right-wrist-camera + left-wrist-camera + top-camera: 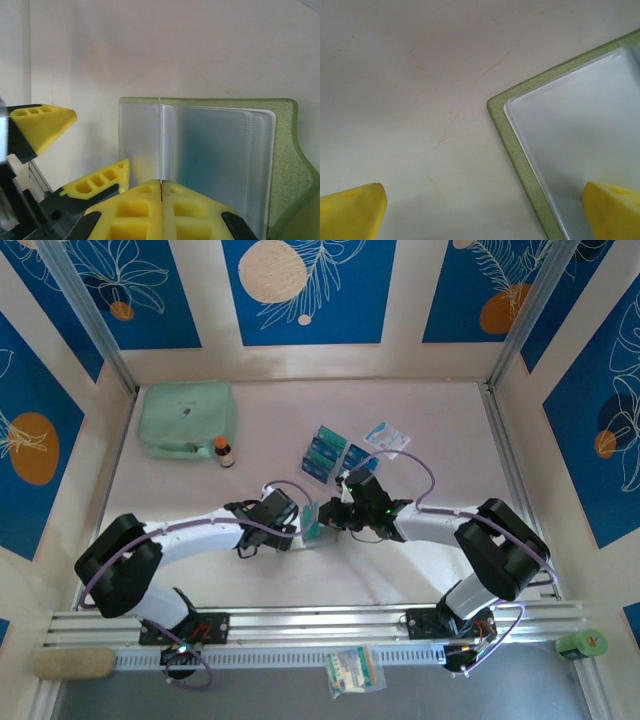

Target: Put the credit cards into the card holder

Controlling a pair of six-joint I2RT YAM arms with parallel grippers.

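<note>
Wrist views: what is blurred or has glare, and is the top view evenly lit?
Left wrist: fingers soft, pale sheen on the holder pocket. Right wrist: near fingers slightly soft, holder sharp. Top external: even light, cards small and soft.

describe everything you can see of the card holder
The card holder lies open on the pale table. Its cover is olive green, felt-like, with rounded corners; inside sit frosted clear plastic pockets, a teal tint showing faintly through one. The right claw is shut on one thin pocket leaf, held upright and seen edge-on. The open left claw straddles a corner, one finger over a pocket; contact unclear.
</note>
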